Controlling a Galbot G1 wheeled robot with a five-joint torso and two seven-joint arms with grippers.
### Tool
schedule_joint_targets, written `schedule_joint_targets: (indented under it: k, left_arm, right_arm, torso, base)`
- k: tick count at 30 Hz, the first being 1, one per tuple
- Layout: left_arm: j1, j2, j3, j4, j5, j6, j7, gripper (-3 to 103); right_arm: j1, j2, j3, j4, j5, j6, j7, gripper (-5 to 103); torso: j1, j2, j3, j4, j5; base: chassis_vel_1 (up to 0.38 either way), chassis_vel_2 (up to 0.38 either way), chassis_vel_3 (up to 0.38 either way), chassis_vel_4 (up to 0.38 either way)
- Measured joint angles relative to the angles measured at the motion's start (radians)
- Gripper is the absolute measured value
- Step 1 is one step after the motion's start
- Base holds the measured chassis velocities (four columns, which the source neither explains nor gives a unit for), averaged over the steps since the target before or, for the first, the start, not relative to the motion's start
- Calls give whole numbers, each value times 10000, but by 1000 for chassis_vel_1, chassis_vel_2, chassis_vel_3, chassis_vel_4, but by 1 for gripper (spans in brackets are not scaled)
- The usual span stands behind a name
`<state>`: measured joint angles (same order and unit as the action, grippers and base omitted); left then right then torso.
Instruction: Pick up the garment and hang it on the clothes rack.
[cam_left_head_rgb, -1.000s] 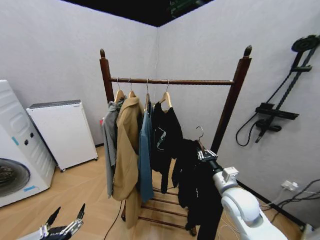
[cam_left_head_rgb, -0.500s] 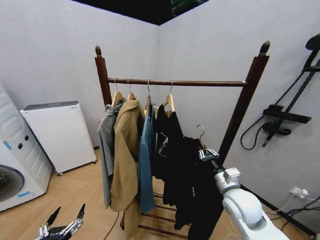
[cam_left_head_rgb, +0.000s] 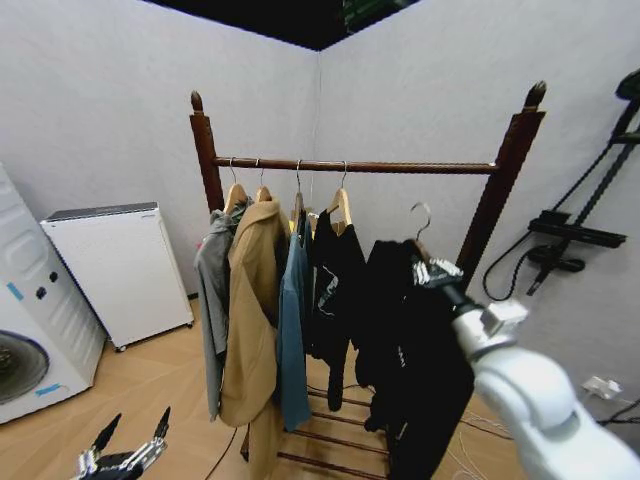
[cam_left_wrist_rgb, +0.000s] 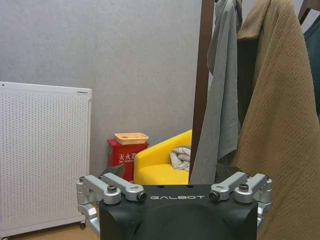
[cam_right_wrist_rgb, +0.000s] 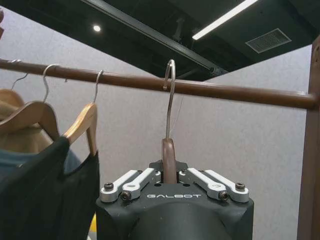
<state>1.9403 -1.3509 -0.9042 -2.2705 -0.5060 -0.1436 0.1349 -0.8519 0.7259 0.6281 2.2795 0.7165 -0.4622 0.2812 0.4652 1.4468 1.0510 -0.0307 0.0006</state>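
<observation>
The garment (cam_left_head_rgb: 420, 360), a long black jacket, hangs from its hanger in my right gripper (cam_left_head_rgb: 437, 268), which is shut on the hanger's neck (cam_right_wrist_rgb: 169, 155). The metal hook (cam_left_head_rgb: 421, 216) stands upright just below and in front of the rail (cam_left_head_rgb: 420, 167) of the clothes rack (cam_left_head_rgb: 510, 170), near its right post. In the right wrist view the hook (cam_right_wrist_rgb: 171, 80) overlaps the rail (cam_right_wrist_rgb: 240, 94); I cannot tell whether they touch. My left gripper (cam_left_head_rgb: 130, 440) is parked low at the left, open and empty, also seen as the left gripper (cam_left_wrist_rgb: 170, 172).
On the rail's left half hang a grey garment (cam_left_head_rgb: 212, 290), a tan coat (cam_left_head_rgb: 250, 310), a blue jacket (cam_left_head_rgb: 294, 320) and a short black top (cam_left_head_rgb: 335, 270). A white appliance (cam_left_head_rgb: 120, 265) and a washing machine (cam_left_head_rgb: 30, 340) stand left. Black shower hardware (cam_left_head_rgb: 575, 235) is on the right wall.
My right arm has lifted the garment, bringing its hook up close under the rail and slightly right. Earlier the whole view shifted nearer to the rack. The left gripper has stayed put.
</observation>
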Motion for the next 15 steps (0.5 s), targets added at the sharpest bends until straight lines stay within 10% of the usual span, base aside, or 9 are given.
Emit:
schedule_joint_targets:
  k: [8,15]
  left_arm:
    - [0,0,0,0,0,0,3,100]
    - [0,0,1,0,0,1,3,100]
  right_arm:
    - [3625,-1383,-1292,-1625,2509,-639,318,9]
    - [6065,-1272,-3051,-2623,3529,-1008,967,9]
  torso:
    - [1,1,-1,1,-6]
    - [2,-1,0,0,-3]
  base:
    - [0,0,0,0]
    - [0,0,0,0]
